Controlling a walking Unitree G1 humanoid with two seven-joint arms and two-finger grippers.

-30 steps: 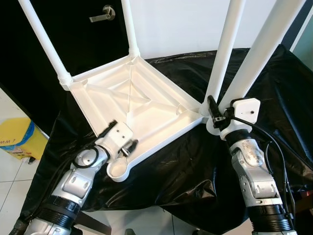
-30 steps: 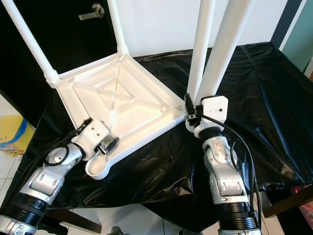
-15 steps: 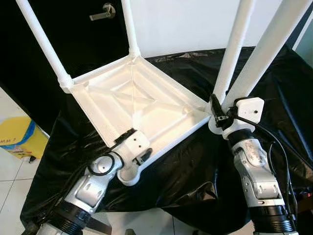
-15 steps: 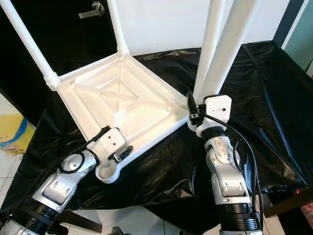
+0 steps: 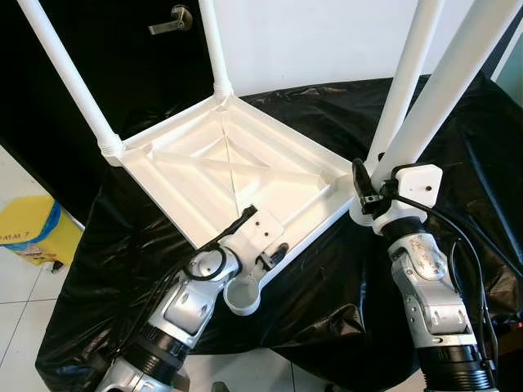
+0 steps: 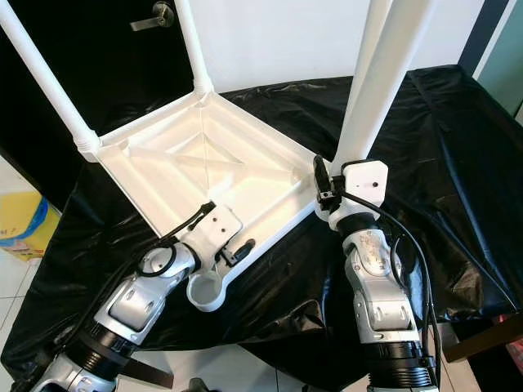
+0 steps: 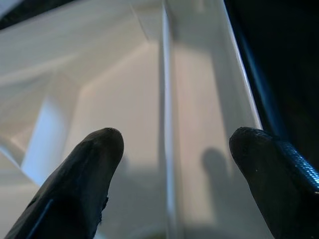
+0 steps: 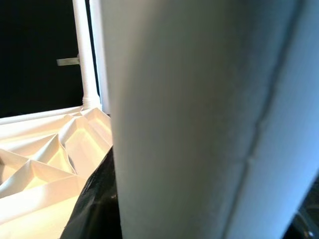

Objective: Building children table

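Observation:
A white plastic children's table [image 5: 163, 204] lies upside down on a black-covered surface. Three white legs stand up from its corners: far left [image 5: 65, 73], back [image 5: 211, 45] and right [image 5: 404, 82]. The near corner socket [image 5: 243, 296] is empty. My left gripper [image 5: 261, 241] sits at the near rim just above that socket, open, its fingers [image 7: 94, 159] on either side of the rim's rib. My right gripper [image 5: 372, 192] is shut on a loose fourth leg [image 5: 458, 73], holding it upright beside the right corner. That leg [image 8: 199, 124] looms close in the right wrist view.
Black sheeting [image 5: 327, 278] hangs over the surface's front and left edges. A yellow bin [image 5: 29, 229] stands on the tiled floor at the left. Behind are a dark door with a lever handle [image 5: 172, 20] and a white wall.
The table has slid and turned, its empty near corner moving right toward the right arm, with my left gripper travelling along on the rim. The right gripper and its leg have barely shifted.

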